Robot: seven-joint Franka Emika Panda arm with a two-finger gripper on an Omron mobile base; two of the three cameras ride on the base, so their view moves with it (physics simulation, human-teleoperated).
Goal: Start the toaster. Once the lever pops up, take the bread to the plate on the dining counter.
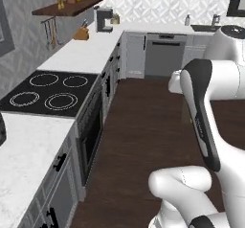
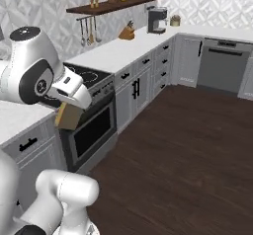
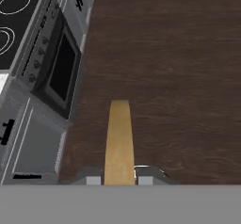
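My gripper [image 3: 118,180] is shut on the bread [image 3: 117,140], a thin golden-brown slice seen edge-on, sticking out from between the two fingertips. The slice hangs over the dark wood floor, just off the oven front. In the right base view the bread [image 2: 67,117] hangs as a tan square under the white hand, with the gripper [image 2: 69,107] clamped on its top edge, level with the worktop's front edge. The toaster, the plate and the dining counter are out of view.
A black cooktop [image 1: 48,93] lies in the marble worktop [image 1: 81,54], with the oven [image 2: 93,130] below it. Grey cabinets [image 2: 136,91] run to the corner, where a dishwasher [image 2: 225,63] stands. A coffee machine [image 2: 157,19] and knife block [image 2: 127,32] stand far back. Dark floor [image 3: 179,77] stretches to the right.
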